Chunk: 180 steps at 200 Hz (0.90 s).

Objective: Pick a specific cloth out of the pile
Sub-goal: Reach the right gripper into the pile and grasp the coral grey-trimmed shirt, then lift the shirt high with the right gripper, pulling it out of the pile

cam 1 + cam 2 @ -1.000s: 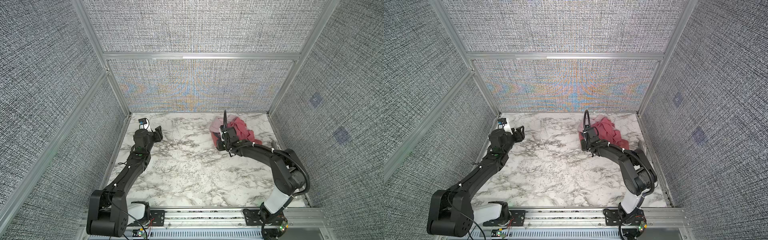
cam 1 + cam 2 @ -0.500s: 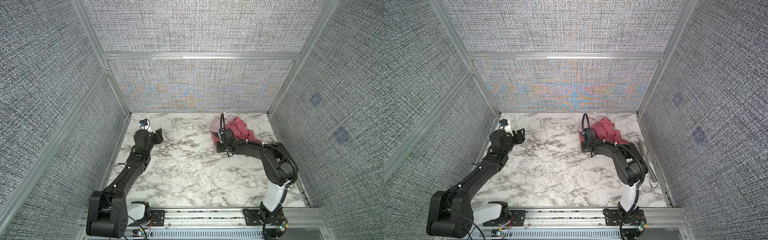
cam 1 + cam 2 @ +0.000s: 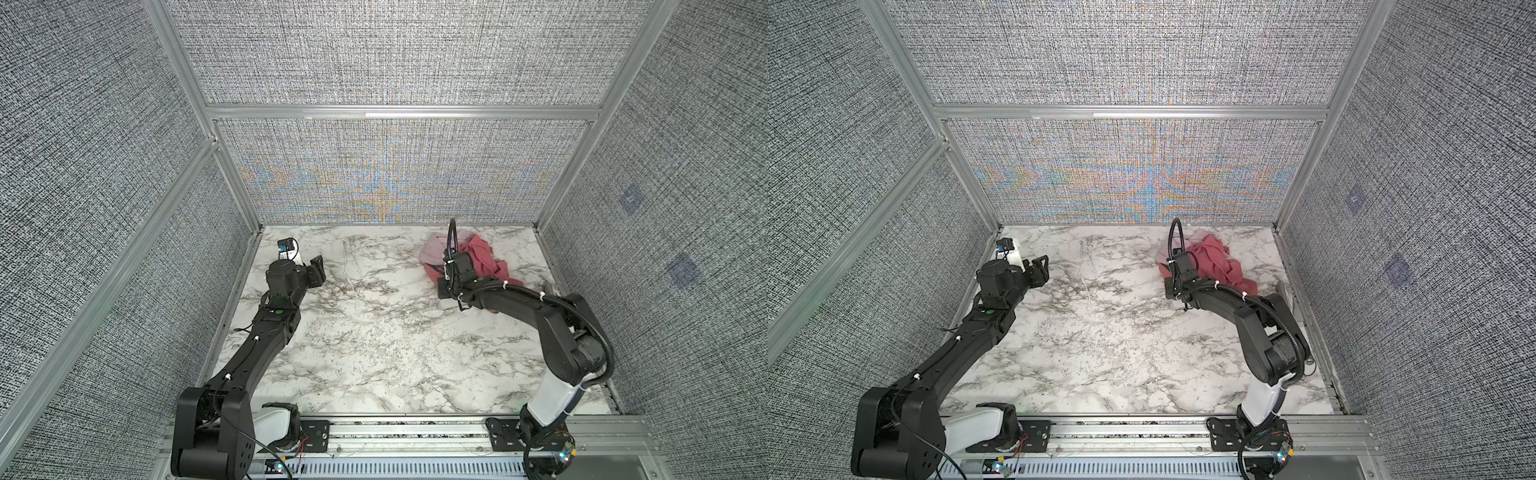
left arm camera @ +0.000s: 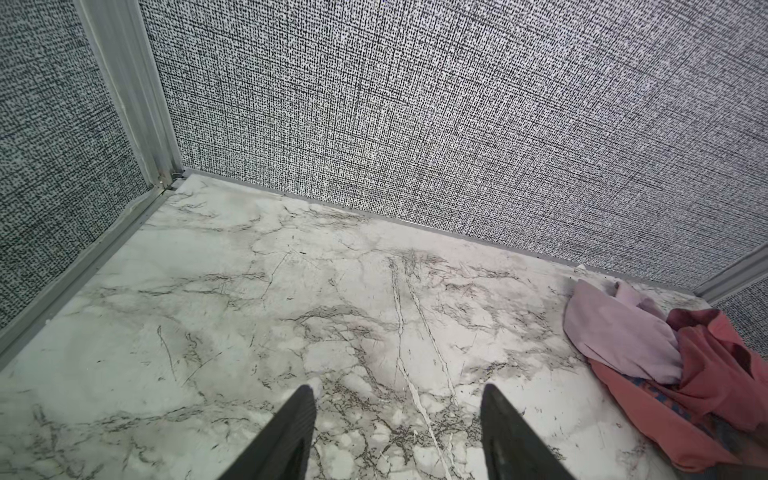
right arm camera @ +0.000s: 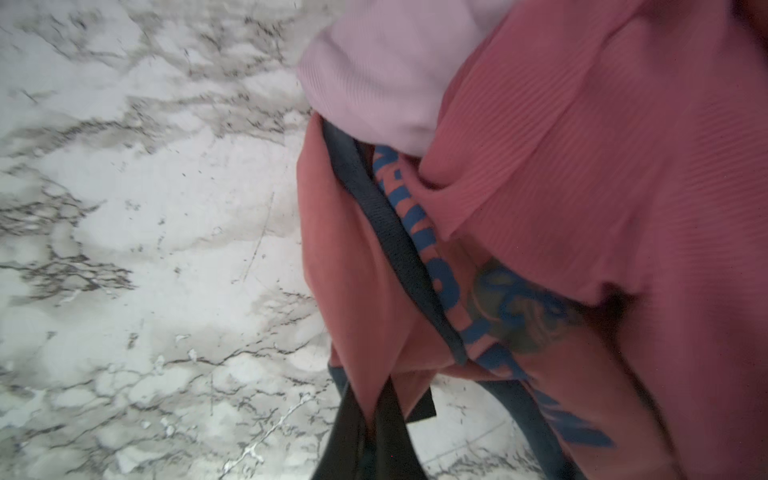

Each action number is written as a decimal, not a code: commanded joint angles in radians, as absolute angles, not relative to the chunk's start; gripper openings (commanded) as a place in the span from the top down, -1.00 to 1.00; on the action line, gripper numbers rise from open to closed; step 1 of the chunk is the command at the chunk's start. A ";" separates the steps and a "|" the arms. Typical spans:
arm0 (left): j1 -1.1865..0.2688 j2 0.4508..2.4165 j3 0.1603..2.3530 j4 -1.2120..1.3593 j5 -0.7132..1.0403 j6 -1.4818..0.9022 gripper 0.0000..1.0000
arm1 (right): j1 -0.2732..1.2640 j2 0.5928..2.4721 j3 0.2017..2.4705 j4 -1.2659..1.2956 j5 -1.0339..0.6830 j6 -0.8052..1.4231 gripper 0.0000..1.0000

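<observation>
The cloth (image 5: 357, 291), coral-pink with grey-blue trim and blue lettering, lies at the bottom of the pile (image 3: 482, 257) at the back right of the marble table. My right gripper (image 5: 372, 399) is shut on a fold of its near edge, with coral fabric pinched between the black fingers (image 5: 345, 436). In both top views the right gripper (image 3: 444, 286) (image 3: 1169, 286) sits low at the pile's front-left edge. The left wrist view shows the cloth (image 4: 636, 415) under the other two. My left gripper (image 4: 397, 399) (image 3: 316, 268) is open over bare marble, far left.
A pale pink cloth (image 5: 382, 75) (image 4: 615, 336) and a plain rose-red cloth (image 5: 602, 166) (image 4: 715, 365) lie on top of the cloth. Grey mesh walls with aluminium posts (image 4: 124, 95) enclose the table (image 3: 374, 332) on three sides; a rail runs along the front.
The right gripper's jaws have shut on the coral cloth's edge. The right arm's elbow has shifted while its gripper stayed at the pile. The left arm has not moved.
</observation>
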<state>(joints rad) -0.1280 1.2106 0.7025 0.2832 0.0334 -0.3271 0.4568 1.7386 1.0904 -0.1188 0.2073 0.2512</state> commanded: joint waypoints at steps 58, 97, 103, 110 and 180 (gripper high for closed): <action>-0.127 1.214 0.719 0.293 0.064 -0.356 -0.30 | 0.436 1.560 1.121 -0.153 0.190 0.273 1.00; -0.128 1.198 0.721 0.290 0.073 -0.361 -0.30 | 0.403 1.481 1.153 -0.143 0.147 0.270 1.00; -0.128 1.197 0.722 0.289 0.074 -0.361 -0.30 | 0.399 1.472 1.166 -0.148 0.145 0.264 1.00; -0.127 1.195 0.724 0.288 0.074 -0.361 -0.30 | 0.394 1.460 1.184 -0.155 0.140 0.258 1.00; -0.128 1.184 0.757 0.266 0.101 -0.357 -0.29 | 0.308 1.425 1.477 -0.243 0.006 0.225 1.00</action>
